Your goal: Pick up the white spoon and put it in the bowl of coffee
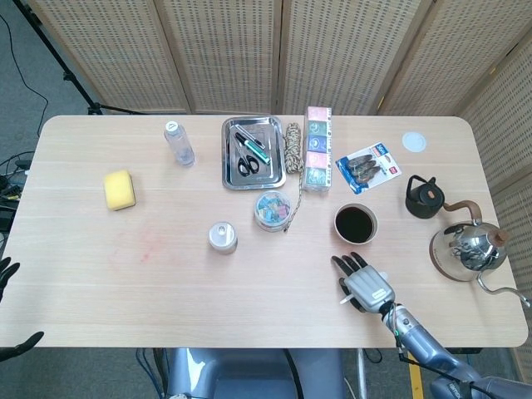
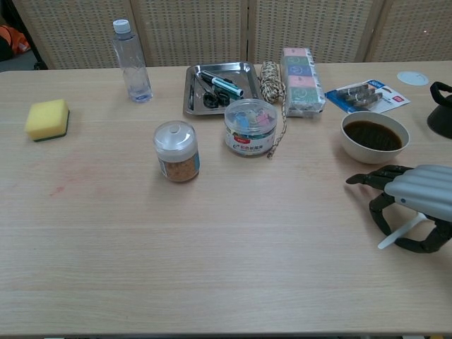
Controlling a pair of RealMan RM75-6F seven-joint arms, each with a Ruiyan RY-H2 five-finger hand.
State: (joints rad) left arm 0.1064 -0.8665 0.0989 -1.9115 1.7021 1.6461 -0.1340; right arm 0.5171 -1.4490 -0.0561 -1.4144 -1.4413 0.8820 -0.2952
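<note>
My right hand [image 2: 413, 205] curls its fingers around the one slim white plastic spoon [image 2: 400, 232] near the table's [image 1: 125, 283] front edge. Just beyond sits the single white bowl of dark coffee [image 2: 374, 136]. My left hand [image 1: 7, 274] hangs off the table's left edge, fingers apart, holding nothing.
</note>
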